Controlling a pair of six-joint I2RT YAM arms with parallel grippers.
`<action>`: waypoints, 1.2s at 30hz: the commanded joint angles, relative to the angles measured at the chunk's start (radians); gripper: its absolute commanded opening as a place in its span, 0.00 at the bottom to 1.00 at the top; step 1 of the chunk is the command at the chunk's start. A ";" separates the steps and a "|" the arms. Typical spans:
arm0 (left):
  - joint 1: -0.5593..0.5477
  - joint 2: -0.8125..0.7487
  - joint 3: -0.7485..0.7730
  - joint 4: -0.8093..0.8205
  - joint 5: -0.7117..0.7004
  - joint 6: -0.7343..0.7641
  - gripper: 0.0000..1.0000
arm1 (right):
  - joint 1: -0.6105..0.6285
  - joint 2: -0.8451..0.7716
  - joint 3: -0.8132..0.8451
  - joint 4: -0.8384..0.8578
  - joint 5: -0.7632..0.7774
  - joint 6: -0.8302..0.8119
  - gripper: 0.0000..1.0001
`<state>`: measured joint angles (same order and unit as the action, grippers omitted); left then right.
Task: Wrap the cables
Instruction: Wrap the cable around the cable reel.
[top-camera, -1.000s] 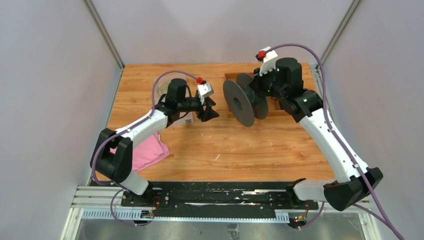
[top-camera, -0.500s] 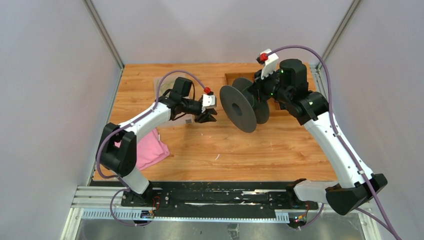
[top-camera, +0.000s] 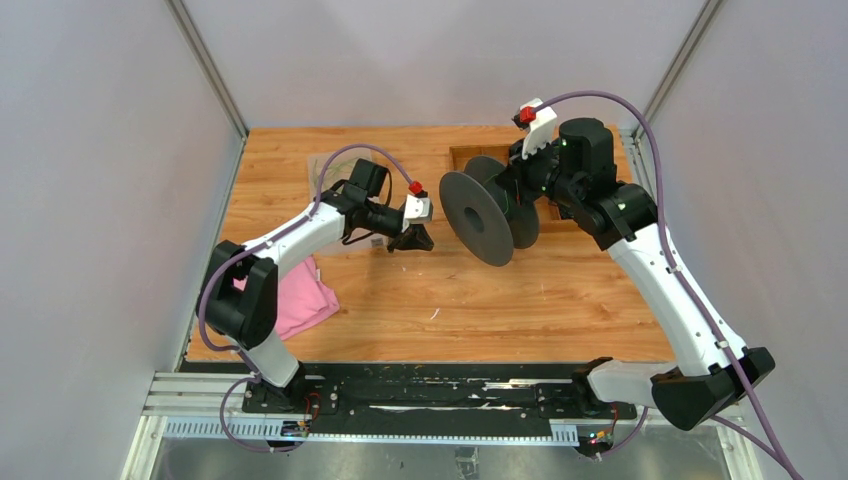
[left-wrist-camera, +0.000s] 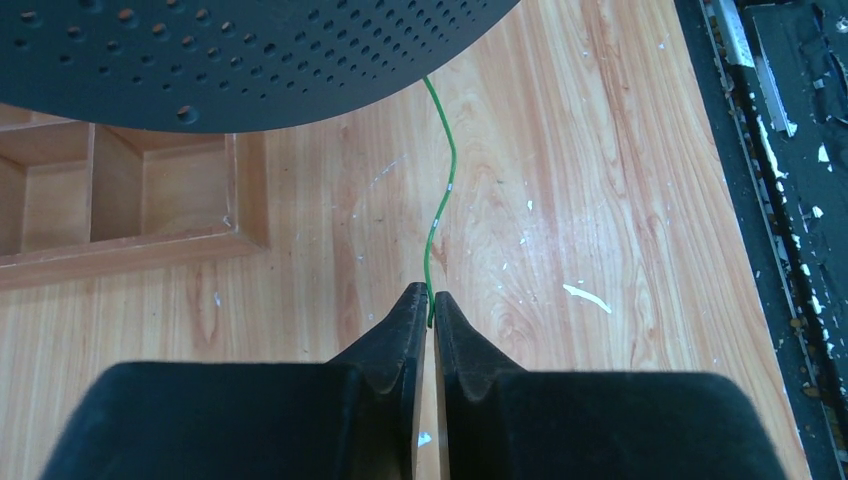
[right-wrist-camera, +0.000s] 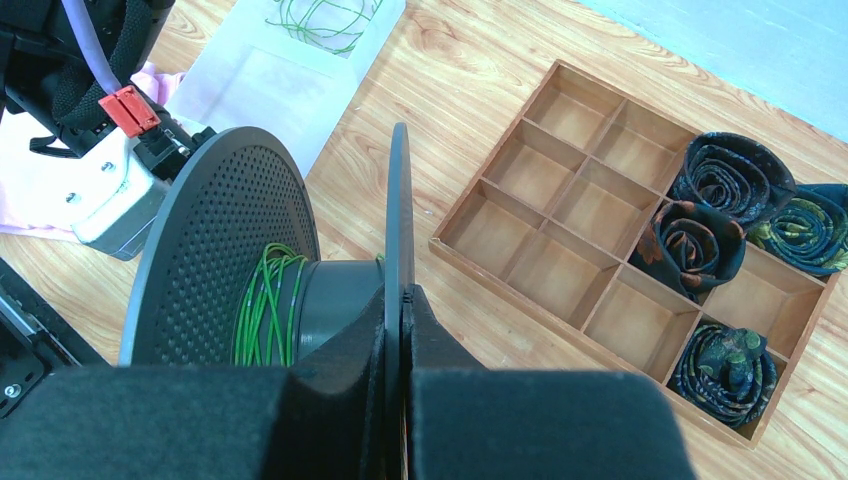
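The green cable (left-wrist-camera: 440, 200) runs lengthwise from the left gripper (left-wrist-camera: 430, 297), whose tips pinch its end, away to the black spool (right-wrist-camera: 225, 250), where more turns lie wound on the hub. The right gripper (right-wrist-camera: 403, 297) is pressed together on the spool's other flange. Beyond, a wooden tray (right-wrist-camera: 497, 152) holds rolled ties (right-wrist-camera: 735, 180) in its right-hand compartments. A clear bag (right-wrist-camera: 290, 70) holds more green wire. Bare table (top-camera: 500, 290) stretches from the spool to the near edge.

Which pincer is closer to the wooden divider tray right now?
Right. The right pincer grips the black spool right beside the tray; the left pincer sits farther off to its left, pinching the green cable.
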<state>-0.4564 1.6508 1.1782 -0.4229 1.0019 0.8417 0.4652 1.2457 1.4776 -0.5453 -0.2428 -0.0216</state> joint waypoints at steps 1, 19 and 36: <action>0.002 0.008 0.026 -0.013 0.039 0.010 0.09 | -0.007 -0.023 0.006 0.057 -0.013 -0.001 0.00; -0.218 -0.131 -0.156 0.313 -0.195 -0.336 0.00 | -0.008 0.104 0.125 0.037 0.280 0.127 0.01; -0.435 -0.060 0.231 0.251 -0.387 -0.727 0.00 | 0.032 0.167 0.013 0.129 0.429 0.089 0.01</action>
<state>-0.8871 1.5646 1.3045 -0.1047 0.6598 0.2142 0.4686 1.4403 1.5265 -0.5106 0.1307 0.0898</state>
